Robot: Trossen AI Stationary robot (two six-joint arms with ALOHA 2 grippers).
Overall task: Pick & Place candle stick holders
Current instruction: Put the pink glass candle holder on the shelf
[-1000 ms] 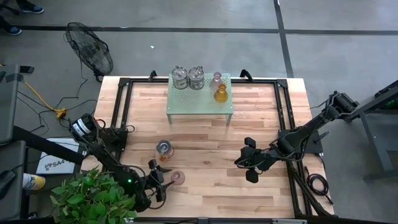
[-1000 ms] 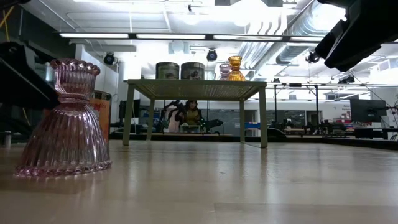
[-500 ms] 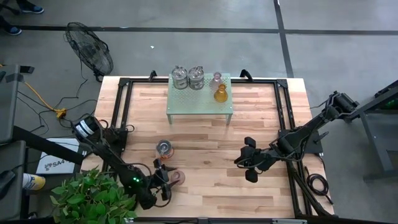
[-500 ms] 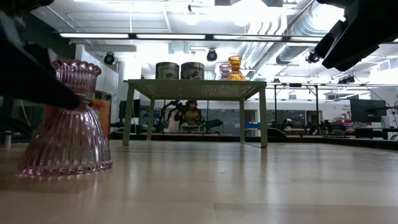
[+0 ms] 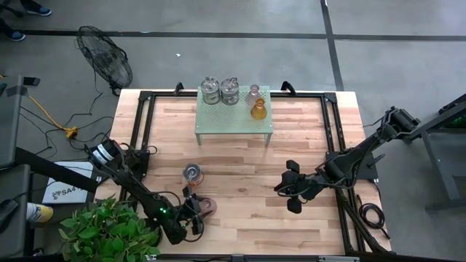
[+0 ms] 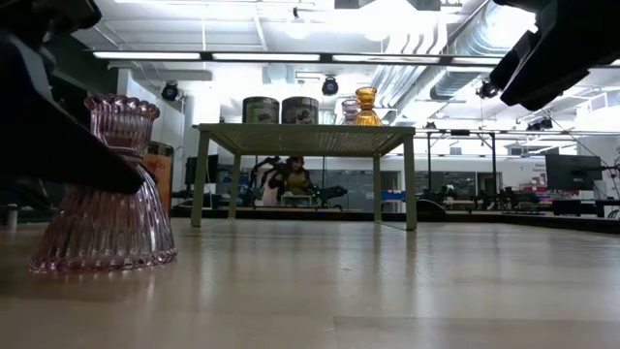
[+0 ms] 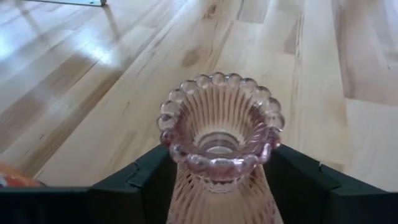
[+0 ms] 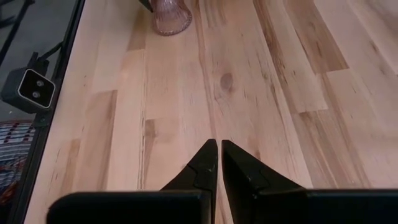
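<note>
We see a pink holder (image 7: 217,146) of ribbed glass, bell-shaped with a beaded rim, standing upright on the pale plank table (image 5: 240,164), well in front of the green shelf (image 5: 234,116). The left pincer (image 5: 198,216) straddles it, one dark finger (image 7: 149,180) on each side at the narrow neck; the fingers stand spread around the glass, and we cannot tell whether they press it. In the low view a dark finger cuts across the holder's waist and hides part of it.

On the shelf, a perforated metal stand on four thin legs, sit two clear jar-like holders (image 5: 220,90) side by side, and beside them an amber holder (image 5: 258,110) with a pale pink one (image 5: 253,92) just behind it. Another clear jar holder (image 5: 192,174) stands on the table between the shelf and the gripped pink one; in the low view it is mostly hidden behind the pink glass.

The left arm reaches low across the table's front corner. The right arm is stretched in from the right side of the table, its pincer (image 5: 292,190) hanging above bare wood with its fingers (image 8: 205,165) pressed together on nothing.
</note>
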